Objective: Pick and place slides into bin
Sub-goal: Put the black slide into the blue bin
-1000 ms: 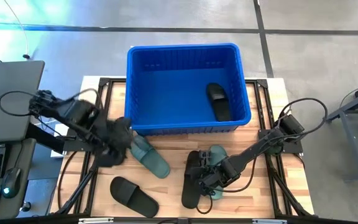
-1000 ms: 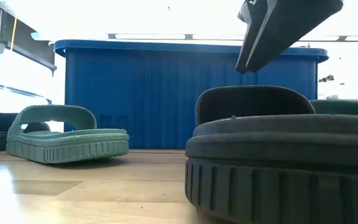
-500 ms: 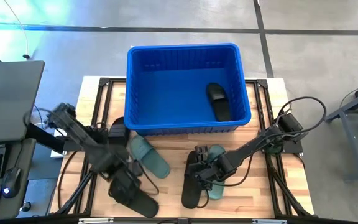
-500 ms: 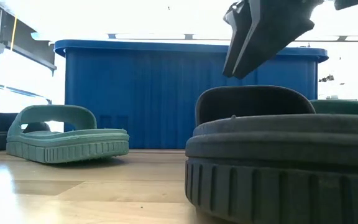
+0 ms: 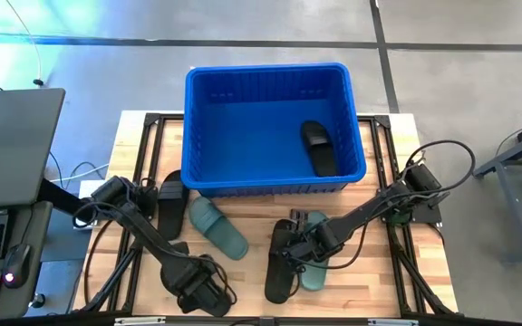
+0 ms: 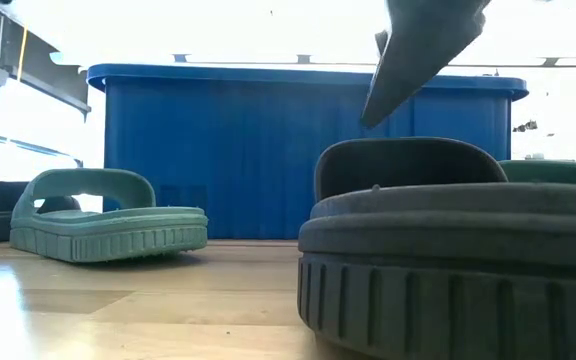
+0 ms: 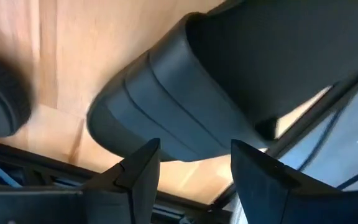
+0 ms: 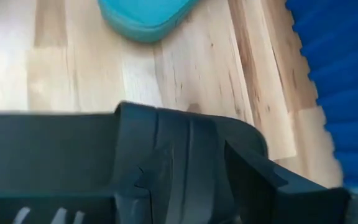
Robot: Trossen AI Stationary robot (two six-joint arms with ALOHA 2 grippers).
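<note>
The blue bin (image 5: 205, 127) stands at the table's far middle with one black slide (image 5: 317, 148) inside. My left gripper (image 5: 198, 286) is open, low over a black slide (image 7: 185, 93) at the near left, its fingers pointing at the slide's edge. My right gripper (image 5: 300, 246) is open, just above the strap (image 6: 403, 165) of another black slide (image 5: 277, 276). That slide lies sole down beside a green slide (image 5: 314, 273). In the right wrist view one finger (image 8: 272, 186) stands beside the strap (image 8: 166, 155).
A second green slide (image 5: 217, 226) lies sole down in front of the bin, and shows in the low view (image 6: 108, 215). A further black slide (image 5: 170, 204) lies by the bin's near left corner. A laptop (image 5: 7, 145) sits off the table's left. Bare wood (image 5: 252, 213) lies between the slides.
My left gripper has swung from the bin's near left corner toward the table's near edge and come down over the near-left black slide. My right gripper has stayed over the black slide's strap, shifting slightly toward the bin and turning a little.
</note>
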